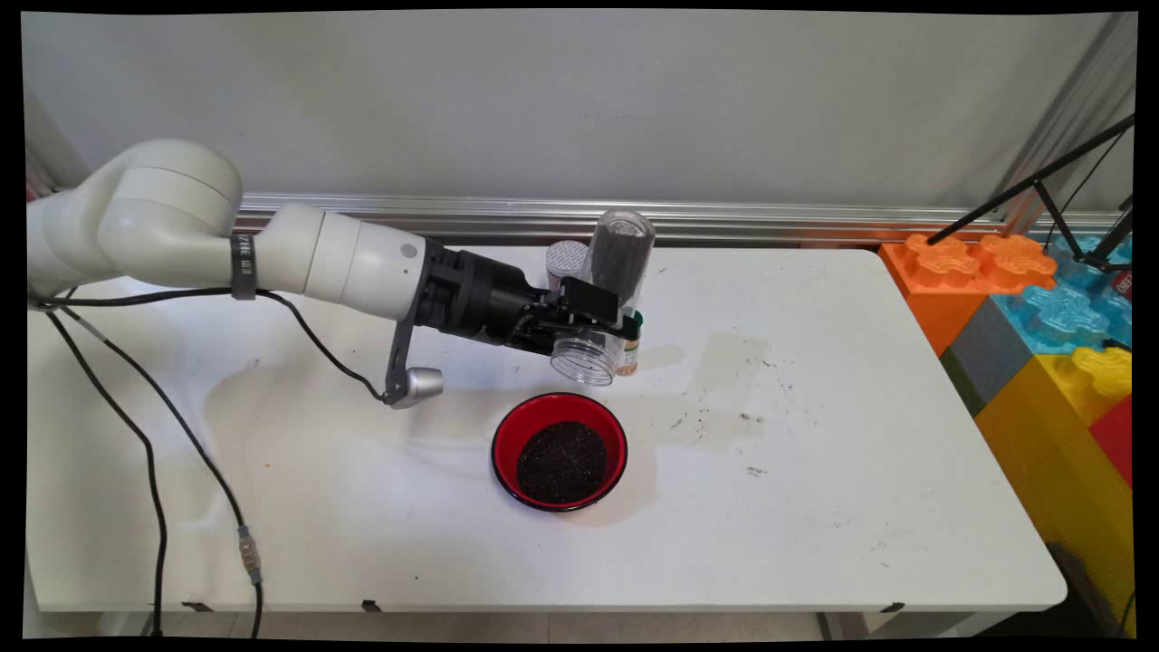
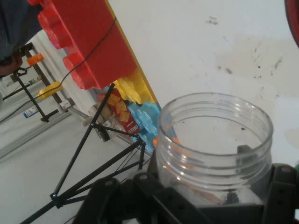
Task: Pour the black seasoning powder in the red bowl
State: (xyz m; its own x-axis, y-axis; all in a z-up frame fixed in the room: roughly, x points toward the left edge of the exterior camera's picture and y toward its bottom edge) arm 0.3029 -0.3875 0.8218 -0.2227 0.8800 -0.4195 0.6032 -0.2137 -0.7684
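Above one red bowl (image 1: 560, 450) | claw (image 1: 593, 319) grips one clear jar (image 1: 608, 290)

The white tabletop (image 1: 815, 507) is carrying a red bowl (image 1: 560, 450) with a black rim, which is sitting near the middle and holding a dark granular fill. Behind the bowl, toward the wall, a small bottle with a green cap (image 1: 630, 344) and a container with a ribbed grey lid (image 1: 566, 261) are standing; the arm is partly hiding both. Dark specks and faint stains (image 1: 738, 398) are lying on the surface to the right of the bowl. Large orange, blue, yellow and red building blocks (image 1: 1050, 308) are standing just beside the tabletop's right edge.
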